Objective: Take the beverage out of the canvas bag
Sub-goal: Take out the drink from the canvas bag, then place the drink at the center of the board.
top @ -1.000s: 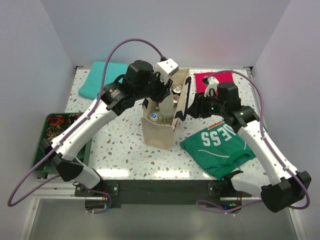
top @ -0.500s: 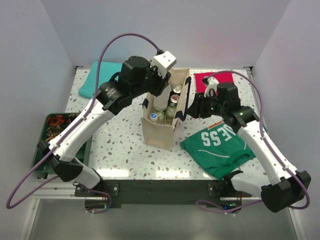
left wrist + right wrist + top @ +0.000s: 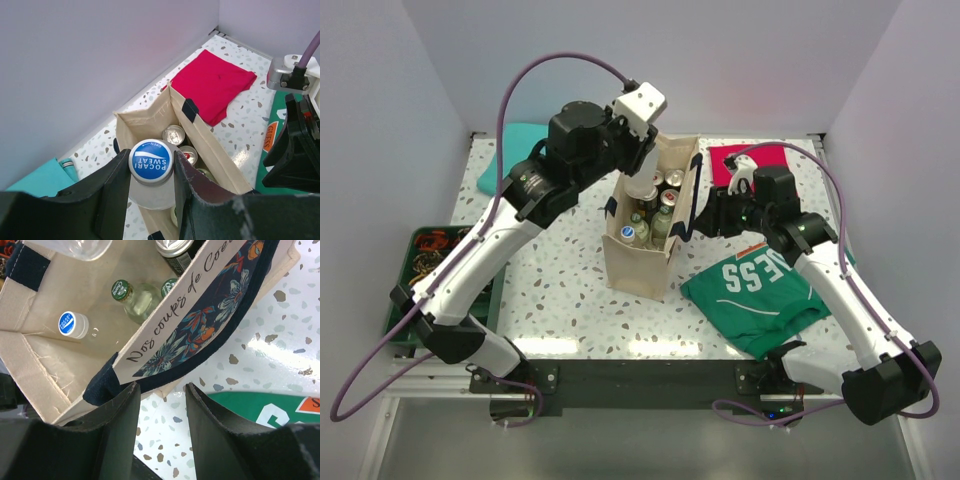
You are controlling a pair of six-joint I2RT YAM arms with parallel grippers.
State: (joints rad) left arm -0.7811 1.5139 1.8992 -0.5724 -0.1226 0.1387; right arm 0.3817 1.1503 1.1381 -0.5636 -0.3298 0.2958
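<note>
Left gripper [image 3: 150,172] fingers pinch the neck of the blue-capped Pocari Sweat bottle [image 3: 151,161] and hold it upright over the open mouth of the canvas bag [image 3: 640,265]. The bag stands mid-table with other bottles and cans [image 3: 127,295] inside. Right gripper [image 3: 161,405] sits at the bag's right rim by the navy strap [image 3: 102,385], fingers spread with bare tabletop showing between them. Green shirt [image 3: 760,295] lies to the right.

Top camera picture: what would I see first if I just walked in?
Probably the tall beige bag standing in the middle, with drinks inside. Right above it, the left tool grips a clear bottle with a blue cap. A green shirt with big white letters lies on the bag's right.
</note>
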